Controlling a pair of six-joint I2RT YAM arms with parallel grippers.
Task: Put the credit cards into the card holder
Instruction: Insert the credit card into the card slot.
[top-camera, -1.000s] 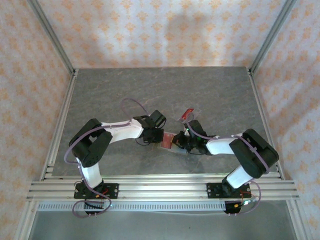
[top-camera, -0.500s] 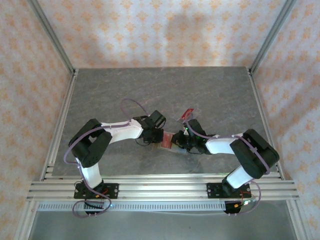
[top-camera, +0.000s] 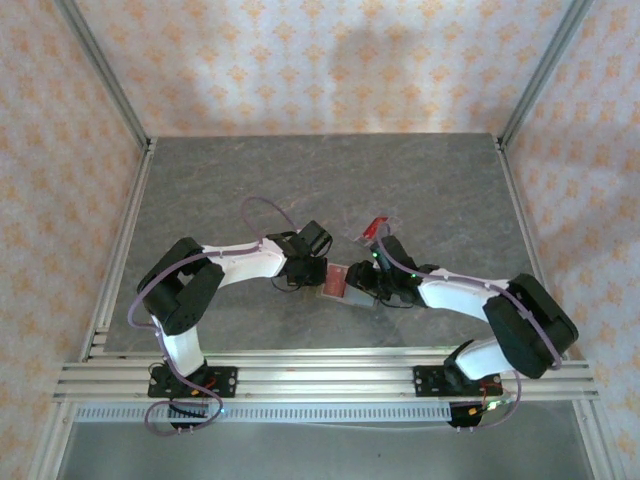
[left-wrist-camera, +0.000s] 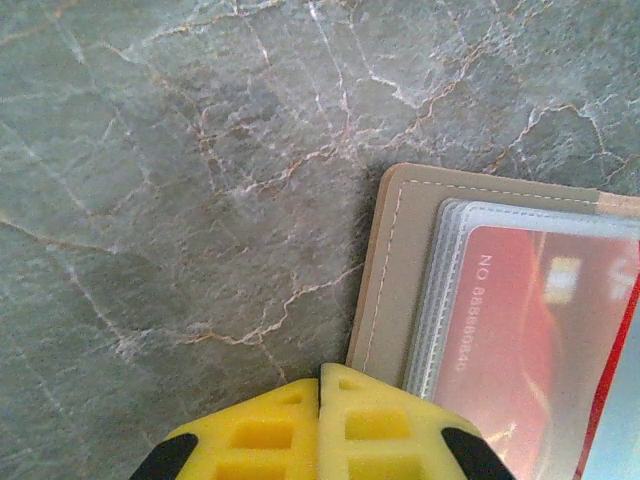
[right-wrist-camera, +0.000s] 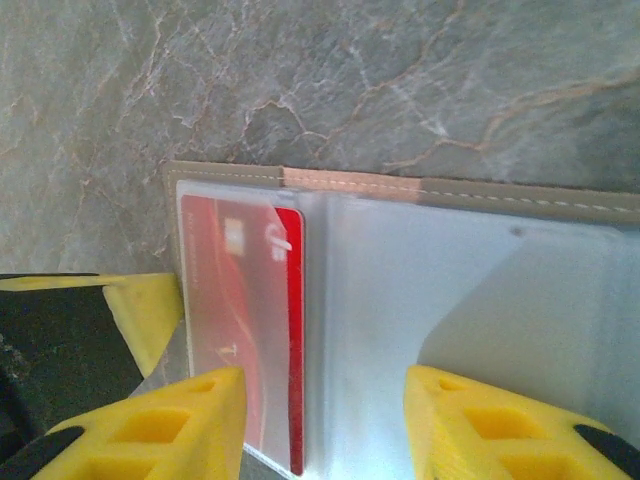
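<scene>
On the left, the left gripper (top-camera: 320, 272) reaches in low over the grey stone table (top-camera: 300, 180). Its yellow fingers (left-wrist-camera: 270, 440) are pressed together with nothing between them. In the left wrist view the tips sit at the near corner of the open card holder (left-wrist-camera: 385, 270), with one finger overlapping its tan edge. Whether they press on it cannot be told.

The card holder (top-camera: 337, 283) lies flat and open in the middle of the table between the two grippers. A red card (left-wrist-camera: 530, 330) sits inside its clear plastic sleeve.

To the right, the right gripper (top-camera: 368, 285) hangs over the holder with its fingers spread apart and nothing held. In the right wrist view the sleeve lies in the gap between them, and the red card (right-wrist-camera: 240, 320) is in the left pocket, just beside the left-hand finger (right-wrist-camera: 190, 420). A second red card (top-camera: 375, 228) lies farther back, just beyond the right gripper.
</scene>
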